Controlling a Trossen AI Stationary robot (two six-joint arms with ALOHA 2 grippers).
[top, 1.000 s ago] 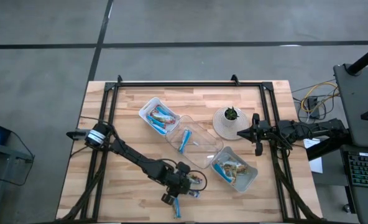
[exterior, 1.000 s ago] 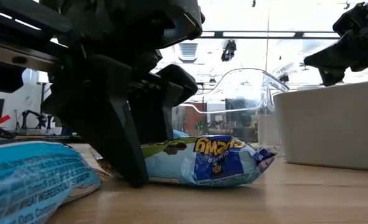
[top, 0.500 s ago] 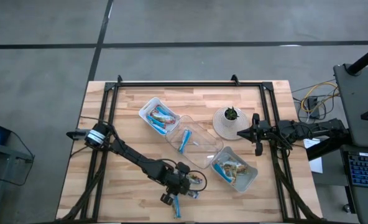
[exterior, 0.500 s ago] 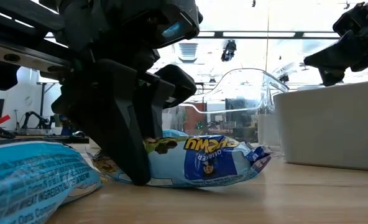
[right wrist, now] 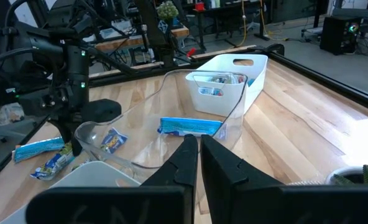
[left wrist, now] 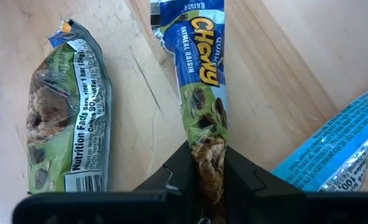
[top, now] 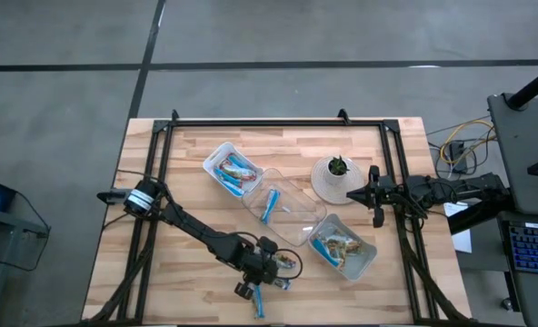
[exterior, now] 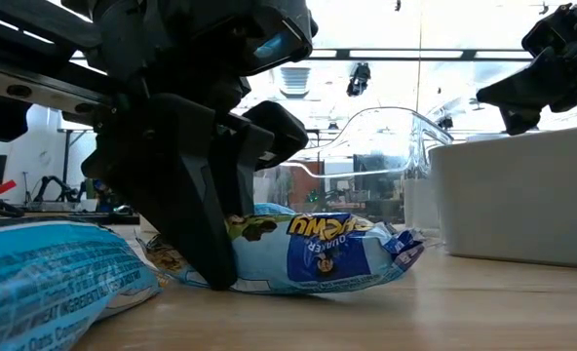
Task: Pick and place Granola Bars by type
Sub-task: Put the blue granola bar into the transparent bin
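A blue and green granola bar lies on the table near its front edge, also seen in the low view and the high view. My left gripper is shut on one end of it. A green-wrapped bar lies flat on one side of it and a bright blue bar on the other. My right gripper hangs shut over the table's right edge, holding nothing. My left gripper pinches the bar's end nearest the wrist between its two fingers, one on each long edge, and the wrapper is squeezed narrow there. The fingers slant down from the table's far left, in line with the bar. The bar's remaining length lies on the table.
A white bin with bars, a clear tray holding one blue bar, and a second white bin run in a diagonal row across the table's middle. A small potted plant stands toward the right. The bright blue bar lies near the front edge.
My left gripper has shut on the end of the blue and green bar without moving away. The bar has shifted a little between the fingers and stays on the table.
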